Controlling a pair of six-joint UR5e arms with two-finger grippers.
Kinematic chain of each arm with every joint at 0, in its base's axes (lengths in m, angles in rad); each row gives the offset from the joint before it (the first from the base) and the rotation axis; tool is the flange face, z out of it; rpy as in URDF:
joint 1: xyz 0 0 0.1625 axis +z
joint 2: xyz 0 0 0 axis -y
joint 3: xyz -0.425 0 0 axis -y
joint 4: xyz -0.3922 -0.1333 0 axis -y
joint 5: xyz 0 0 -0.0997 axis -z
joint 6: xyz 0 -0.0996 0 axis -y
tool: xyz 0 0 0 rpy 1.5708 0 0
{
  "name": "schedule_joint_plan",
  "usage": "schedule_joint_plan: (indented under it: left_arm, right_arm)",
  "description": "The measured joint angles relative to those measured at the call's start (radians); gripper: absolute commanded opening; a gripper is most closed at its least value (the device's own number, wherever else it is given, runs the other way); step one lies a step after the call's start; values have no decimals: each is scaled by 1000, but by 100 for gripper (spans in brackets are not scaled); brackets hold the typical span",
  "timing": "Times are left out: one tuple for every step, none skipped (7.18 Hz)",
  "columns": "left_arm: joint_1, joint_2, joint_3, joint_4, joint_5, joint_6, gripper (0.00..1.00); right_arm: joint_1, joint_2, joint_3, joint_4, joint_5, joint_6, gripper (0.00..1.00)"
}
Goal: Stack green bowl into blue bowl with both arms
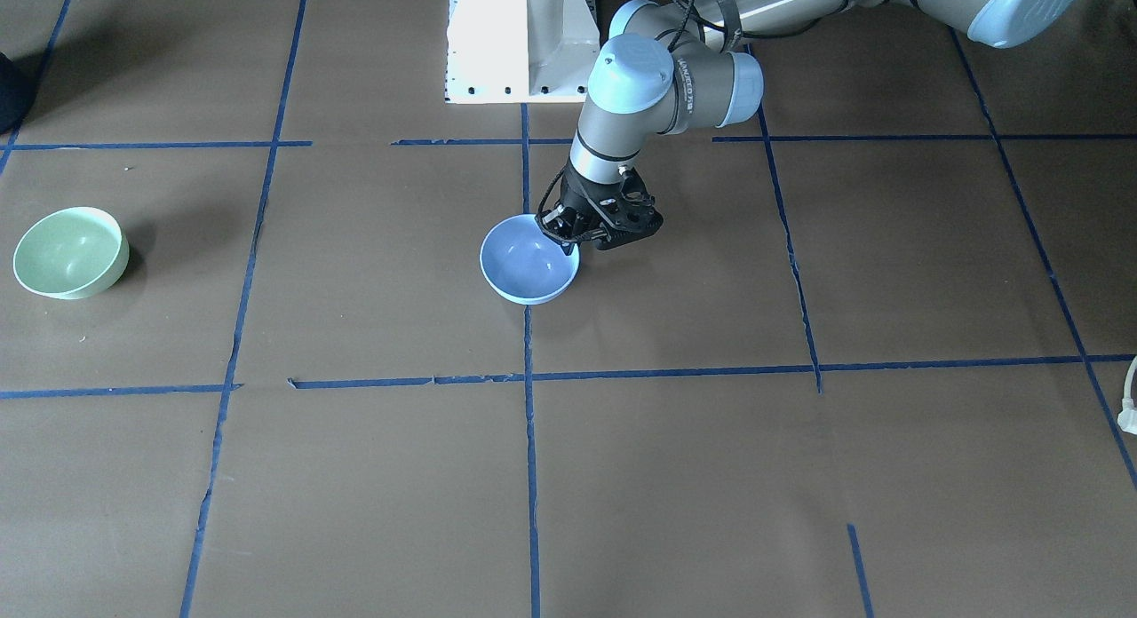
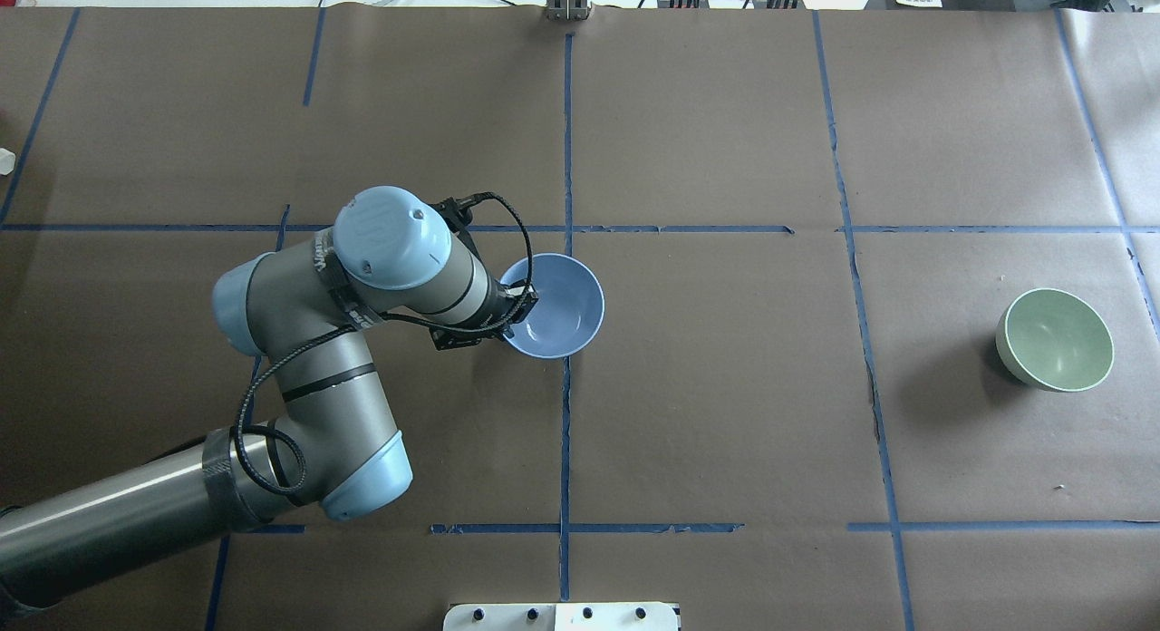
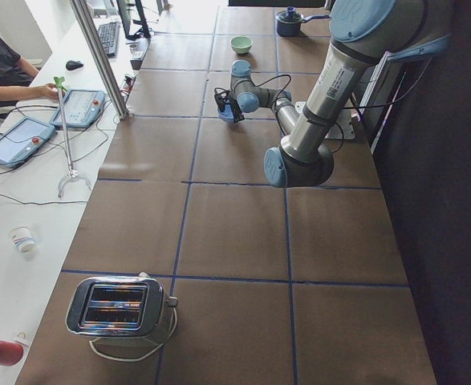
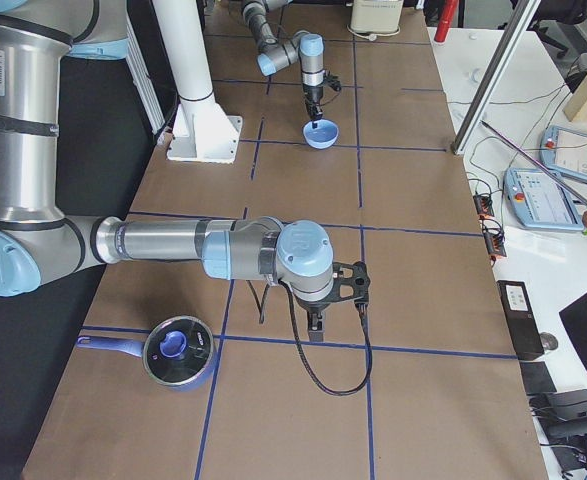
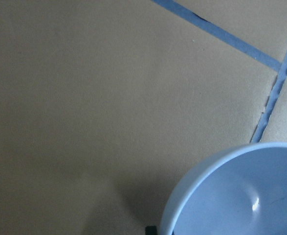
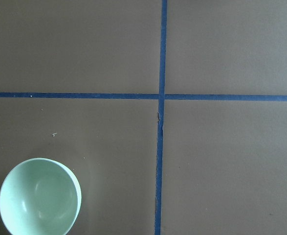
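Observation:
The blue bowl [image 1: 524, 265] sits near the table's middle, a little tilted; it also shows in the overhead view [image 2: 560, 306] and the left wrist view [image 5: 241, 196]. My left gripper [image 1: 558, 230] is shut on its rim on the robot's side [image 2: 515, 312]. The green bowl [image 2: 1056, 339] stands upright and alone far to my right [image 1: 69, 251]; the right wrist view sees it from above at lower left [image 6: 38, 198]. My right gripper [image 4: 315, 325] shows only in the exterior right view, hanging above the table; I cannot tell whether it is open or shut.
The white pedestal base [image 1: 520, 41] stands at the robot's edge of the table. A blue-lidded pot [image 4: 178, 352] sits beyond the green bowl at the right end. A toaster [image 3: 119, 305] sits at the left end. Blue tape lines cross the brown tabletop.

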Motion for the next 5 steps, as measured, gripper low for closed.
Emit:
schedule_joint_plan:
  left_arm:
    - [3,-4,3,-2,1,3,100]
    - [1,-2,-9,1,-3,5,100]
    - [-17,-1,-38,21,-31,8,100]
    - [-63,1,-84,75,-96,33,100]
    - [-119,8,-150,162,-164,87,100]
  right_arm:
    - [0,0,0,0,7,0,100]
    - [0,0,1,0,10,0,100]
    - [-1,1,2,1,11,2,100]
    - [-13,2,4,4,11,21,100]
    - [-48,-1,5,35,9,75,100]
